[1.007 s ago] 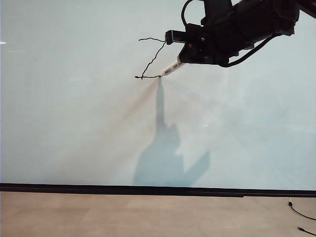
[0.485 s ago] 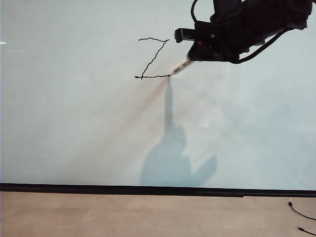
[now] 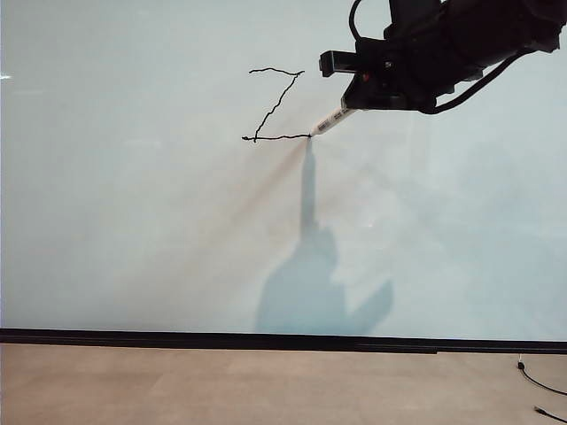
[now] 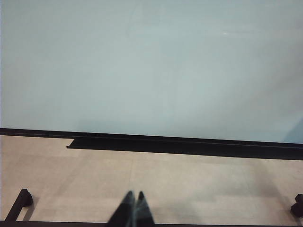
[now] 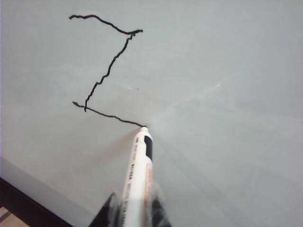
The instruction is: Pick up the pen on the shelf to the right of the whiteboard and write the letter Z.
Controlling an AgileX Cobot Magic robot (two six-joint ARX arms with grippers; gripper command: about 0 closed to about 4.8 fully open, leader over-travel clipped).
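Exterior view: right gripper (image 3: 354, 91) clamped on pen (image 3: 329, 122), tip touching letter Z (image 3: 276, 104) on whiteboard (image 3: 133, 221). Left gripper (image 4: 132, 208) closed, empty, over floor (image 4: 199, 189).

A thin, wobbly black hand-drawn letter Z (image 3: 276, 104) stands on the large glossy pale whiteboard (image 3: 133, 221). The slim white marker pen (image 5: 138, 182) carries dark and red print along its barrel, too blurred to read.

The letter Z (image 3: 276, 104) sits high on the whiteboard (image 3: 133, 221), near its middle. The pen (image 3: 331, 120) touches the Z's lower right end, with the right gripper (image 3: 359, 96) just to its right.
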